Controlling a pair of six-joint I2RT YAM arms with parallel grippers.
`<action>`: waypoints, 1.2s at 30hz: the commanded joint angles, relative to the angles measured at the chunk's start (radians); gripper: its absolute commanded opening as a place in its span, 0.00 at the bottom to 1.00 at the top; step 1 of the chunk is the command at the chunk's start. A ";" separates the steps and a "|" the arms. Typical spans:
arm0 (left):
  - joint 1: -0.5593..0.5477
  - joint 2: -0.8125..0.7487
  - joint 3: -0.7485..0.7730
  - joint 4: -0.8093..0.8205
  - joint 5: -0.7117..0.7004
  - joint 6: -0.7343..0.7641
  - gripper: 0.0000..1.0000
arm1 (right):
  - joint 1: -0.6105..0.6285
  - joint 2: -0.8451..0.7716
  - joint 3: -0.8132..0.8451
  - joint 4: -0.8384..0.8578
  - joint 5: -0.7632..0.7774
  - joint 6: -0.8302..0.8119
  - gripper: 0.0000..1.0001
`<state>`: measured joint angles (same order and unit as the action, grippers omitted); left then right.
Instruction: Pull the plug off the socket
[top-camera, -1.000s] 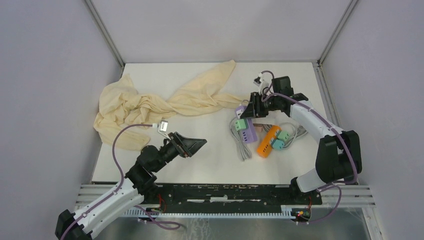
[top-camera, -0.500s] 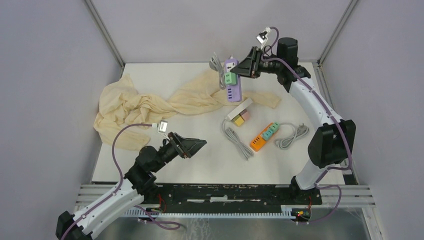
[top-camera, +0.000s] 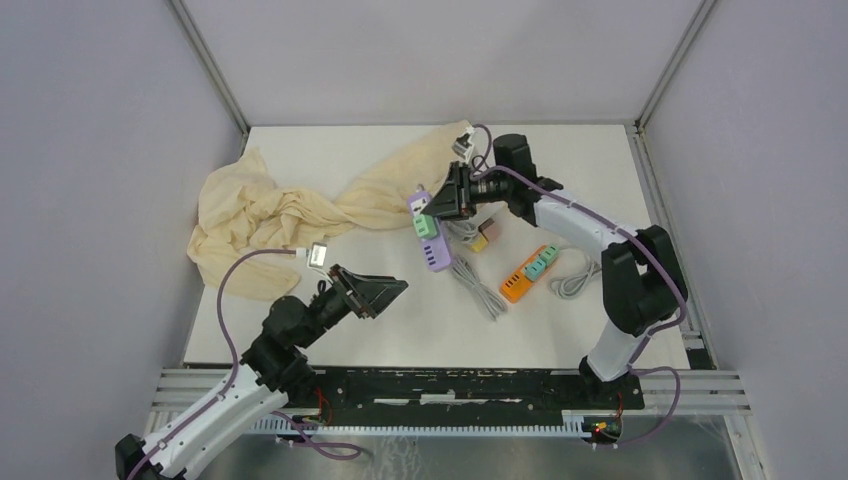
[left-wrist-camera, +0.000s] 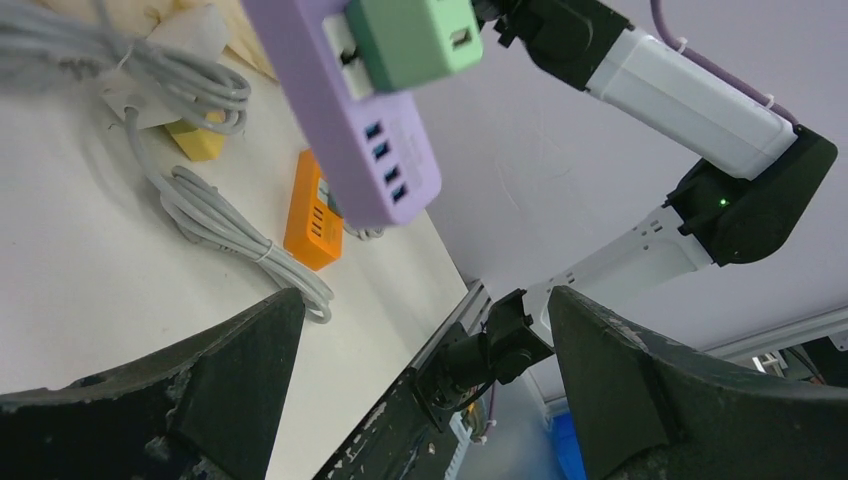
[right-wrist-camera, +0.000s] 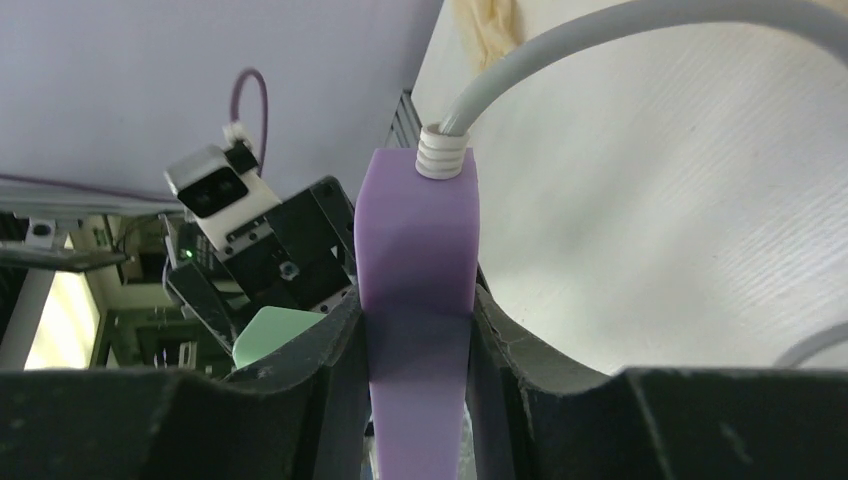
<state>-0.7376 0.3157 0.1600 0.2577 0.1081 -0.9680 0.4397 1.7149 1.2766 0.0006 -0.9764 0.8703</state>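
The right gripper (top-camera: 452, 203), clamped on the purple socket strip (top-camera: 436, 256), has swung it toward the wide-open left gripper (top-camera: 386, 290), presenting the still-seated green plug (top-camera: 425, 224) for pulling

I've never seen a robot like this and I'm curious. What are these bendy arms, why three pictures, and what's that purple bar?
They are two robot arms bolted to a white table. Each ends in a two-fingered tool for pinching. One picture looks down from above; the other two come from small cameras on the wrists, showing each tool's own fingers. The right tool is shut on a purple power strip, held above the table, with a green plug stuck in it. The left tool is open and holds nothing. On the table lie a yellow cloth, an orange power strip and grey cables.
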 joint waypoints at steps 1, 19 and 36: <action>-0.003 -0.045 0.078 -0.087 -0.046 0.053 0.98 | 0.086 -0.001 -0.020 0.282 -0.119 0.017 0.00; -0.003 -0.032 -0.047 -0.012 -0.164 -0.126 0.85 | 0.152 0.144 -0.148 0.293 -0.315 -0.165 0.05; 0.001 0.133 -0.050 0.243 -0.240 -0.055 0.80 | 0.152 0.059 -0.131 0.295 -0.359 -0.160 0.06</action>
<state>-0.7372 0.4198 0.1013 0.3584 -0.0811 -1.0386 0.5945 1.8599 1.1114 0.2298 -1.2606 0.7113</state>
